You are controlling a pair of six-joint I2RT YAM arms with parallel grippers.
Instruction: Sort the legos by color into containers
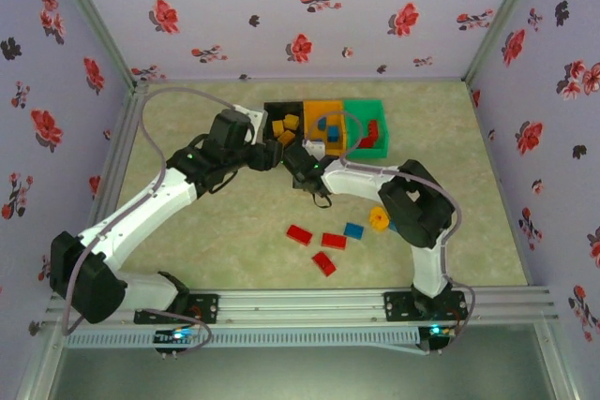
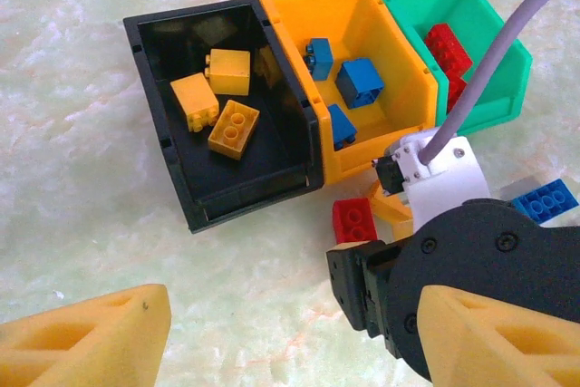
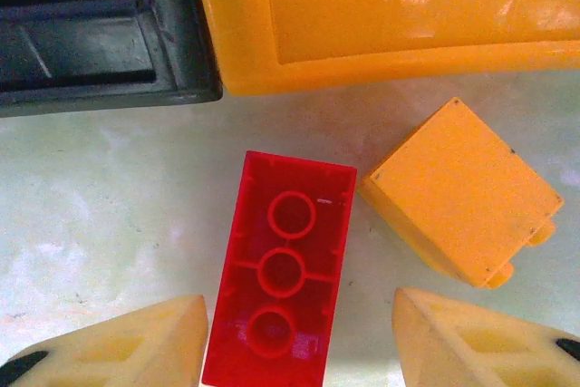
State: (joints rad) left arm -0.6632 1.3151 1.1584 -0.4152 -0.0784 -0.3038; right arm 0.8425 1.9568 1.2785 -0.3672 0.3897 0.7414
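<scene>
An upside-down red lego lies on the table between the fingers of my right gripper. The jaws are open: the left finger is against the lego, the right one stands clear of it. A yellow lego lies just to its right. Just beyond stand the black container with three yellow legos, the orange container with blue ones and the green container with red ones. My left gripper hovers open in front of the bins, holding nothing, to the left of the right gripper.
More loose legos lie nearer the arm bases: three red ones, a blue one and a rounded yellow piece. Another blue lego lies right of the right wrist. The two grippers sit very close together.
</scene>
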